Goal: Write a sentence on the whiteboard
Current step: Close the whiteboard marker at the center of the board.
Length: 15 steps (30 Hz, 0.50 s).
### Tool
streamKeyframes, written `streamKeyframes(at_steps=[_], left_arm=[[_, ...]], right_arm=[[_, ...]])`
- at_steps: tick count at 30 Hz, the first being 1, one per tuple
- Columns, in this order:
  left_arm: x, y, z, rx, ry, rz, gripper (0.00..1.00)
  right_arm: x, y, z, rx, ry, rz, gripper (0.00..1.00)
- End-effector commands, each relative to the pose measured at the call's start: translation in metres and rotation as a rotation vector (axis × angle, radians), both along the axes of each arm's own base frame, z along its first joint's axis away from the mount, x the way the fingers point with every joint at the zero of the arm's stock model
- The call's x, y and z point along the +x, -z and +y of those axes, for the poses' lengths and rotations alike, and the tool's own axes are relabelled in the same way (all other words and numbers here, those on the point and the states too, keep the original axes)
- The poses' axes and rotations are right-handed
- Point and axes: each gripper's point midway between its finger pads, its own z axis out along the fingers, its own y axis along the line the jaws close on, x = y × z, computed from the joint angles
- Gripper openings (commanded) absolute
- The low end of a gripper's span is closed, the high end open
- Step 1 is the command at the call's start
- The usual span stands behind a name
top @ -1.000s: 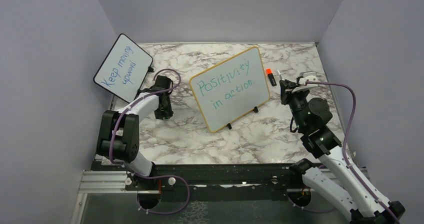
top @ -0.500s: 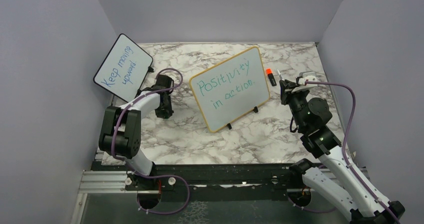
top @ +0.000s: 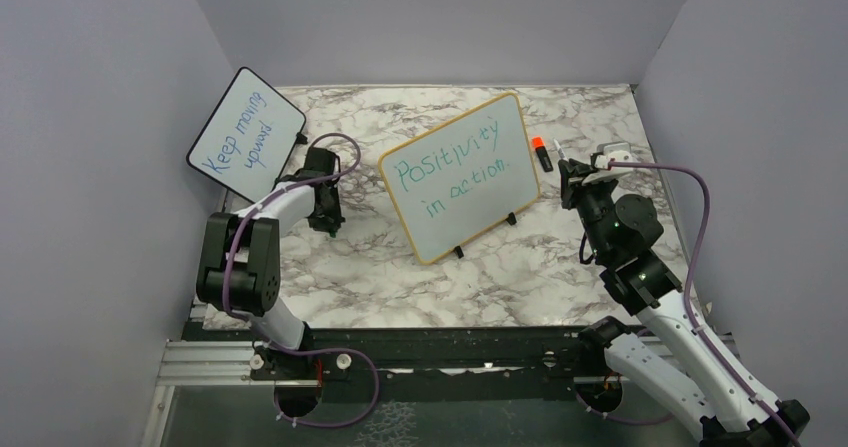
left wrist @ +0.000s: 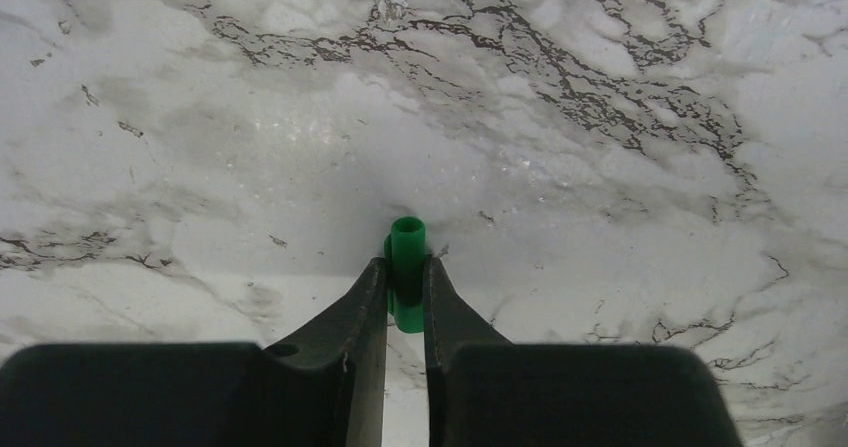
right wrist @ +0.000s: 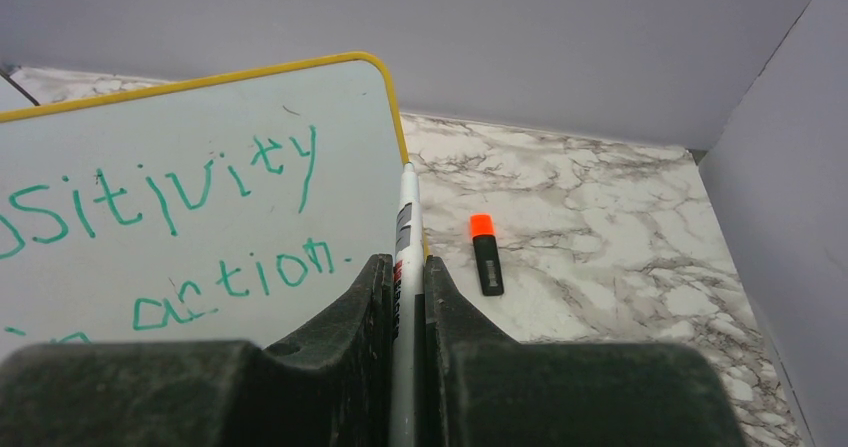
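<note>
The whiteboard (top: 460,177) stands propped on its small feet in the middle of the marble surface (top: 400,267). It leans back and is turned a little, so its face meets the right arm. The sentence (top: 455,172) runs across it in green, two lines reading "Positivity in action." with a full stop, so the writing looks finished. The right claw (right wrist: 405,267) is pressed onto the barrel of a white pen (right wrist: 405,212), gripping it low so that the long front end sticks out towards the board's right edge; the tip itself is too small to make out. The left claw (left wrist: 406,267) is down at the surface on the board's left, pinching a green cap (left wrist: 407,242) between its fingertips. The cap is probably the pen's own, gripped with one end poking out past the fingertips so the pen could be pushed back into it. A black marker with an orange cap (right wrist: 486,254) lies flat just beside the board's right edge, out of the way. A small black-framed board (top: 245,134) with blue writing leans against the left wall, apart from all this.
</note>
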Motion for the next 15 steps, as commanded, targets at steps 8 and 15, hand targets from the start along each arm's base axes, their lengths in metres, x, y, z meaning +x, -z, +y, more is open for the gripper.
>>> streamKeyframes(at_steps=[8, 15], left_arm=[[-0.006, -0.042, -0.005, -0.044, 0.082, -0.101, 0.02], [0.007, -0.112, -0.007, -0.040, 0.136, -0.322, 0.00]], right_arm=[[0.003, 0.002, 0.013, -0.006, -0.063, 0.017, 0.01], [0.000, 0.000, 0.045, 0.017, -0.232, 0.039, 0.00]])
